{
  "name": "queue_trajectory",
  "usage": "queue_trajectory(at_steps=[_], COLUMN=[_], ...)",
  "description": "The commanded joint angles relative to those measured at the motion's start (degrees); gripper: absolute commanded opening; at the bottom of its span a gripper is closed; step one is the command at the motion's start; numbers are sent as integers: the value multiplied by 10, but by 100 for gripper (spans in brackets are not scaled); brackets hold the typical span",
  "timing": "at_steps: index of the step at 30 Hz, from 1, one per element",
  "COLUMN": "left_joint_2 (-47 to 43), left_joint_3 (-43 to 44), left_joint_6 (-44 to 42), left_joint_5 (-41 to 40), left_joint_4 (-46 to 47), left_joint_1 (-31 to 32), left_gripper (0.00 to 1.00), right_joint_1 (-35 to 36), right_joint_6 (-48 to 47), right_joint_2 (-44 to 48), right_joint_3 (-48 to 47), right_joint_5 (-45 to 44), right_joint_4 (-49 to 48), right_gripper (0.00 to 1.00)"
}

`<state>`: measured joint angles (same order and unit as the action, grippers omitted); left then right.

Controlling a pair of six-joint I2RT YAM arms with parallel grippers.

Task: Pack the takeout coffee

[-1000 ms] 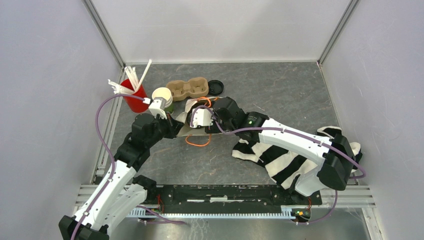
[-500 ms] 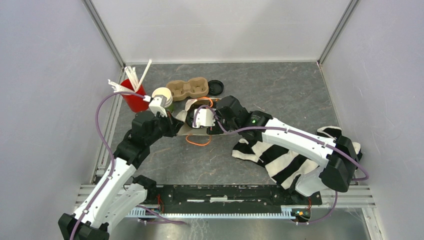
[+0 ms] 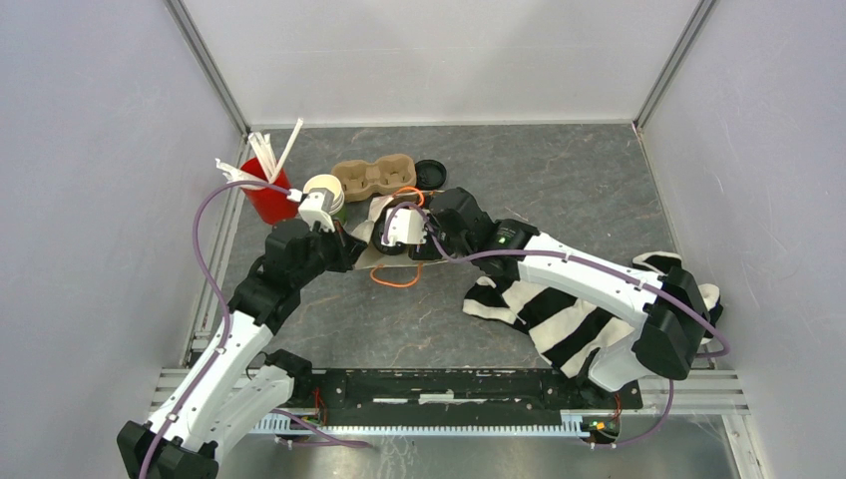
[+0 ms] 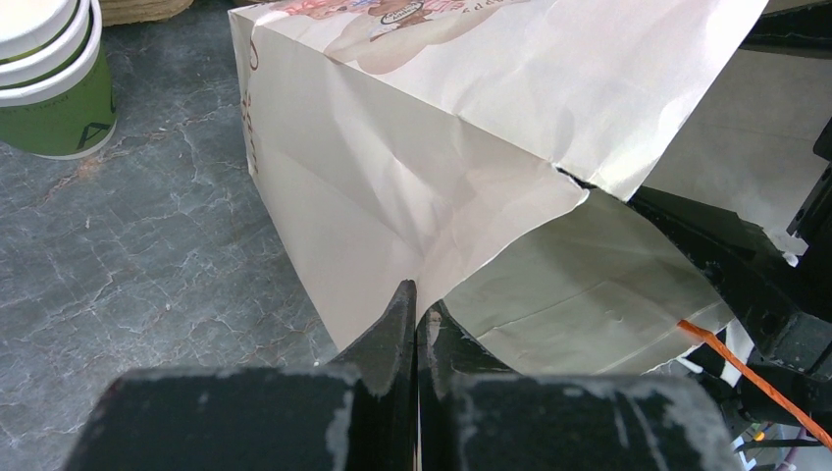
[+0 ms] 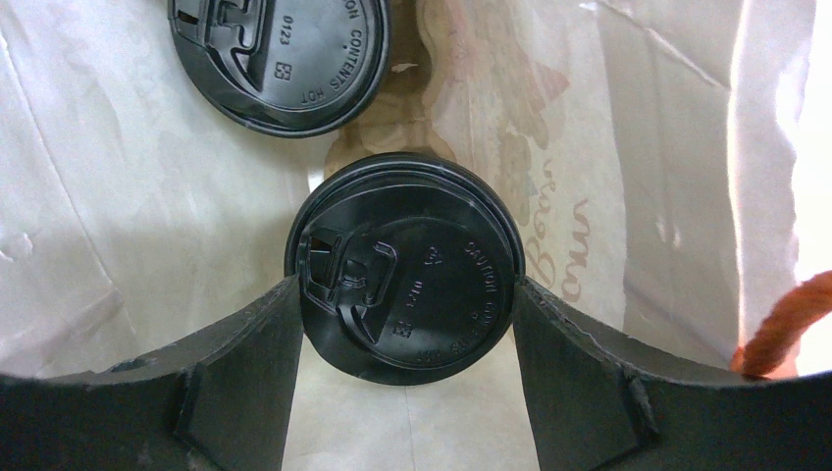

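- Right wrist view: right jaws press against both sides of a lidded cup (image 5: 407,270), gripping it inside the bag (image 5: 628,147).
- A second lid (image 5: 280,59) shows beyond it, apparently in the bag too.
- Left jaws are closed on the edge of the bag's mouth.
- Bag sits toward the desk's (image 3: 559,180) far edge, left of middle, just beside the carrier (image 3: 374,177).
- Likely handling: the paper cup is light and crushes easily, and its plastic lid is slick and could pop off. Squeeze gently, on the wall just under the rim.
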<state>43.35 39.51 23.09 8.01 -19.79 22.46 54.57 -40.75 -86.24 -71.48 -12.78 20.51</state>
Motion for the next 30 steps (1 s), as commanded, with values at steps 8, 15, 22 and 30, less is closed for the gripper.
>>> queue_trajectory(at_steps=[8,15,22,30], left_joint_2=[8,14,15,10], left_joint_3=[28,27,31,32], left_joint_6=[-23,-30,-42,-42], left_joint_5=[-13,-14,-12,-8], left_joint_4=[-12,-10,-15,-21], left_joint_1=[-3,-3,-2,-3], left_gripper=[2,2,2,2], right_joint_1=[-3,-3,-4,-4], right_joint_6=[29,66,68,41], right_joint_2=[20,18,-10,-46], right_joint_3=[-67,-80,-61,-45], right_joint_5=[76,108,95,-4], right_joint_4=[87,100,72,7], right_gripper=[49,48,48,49])
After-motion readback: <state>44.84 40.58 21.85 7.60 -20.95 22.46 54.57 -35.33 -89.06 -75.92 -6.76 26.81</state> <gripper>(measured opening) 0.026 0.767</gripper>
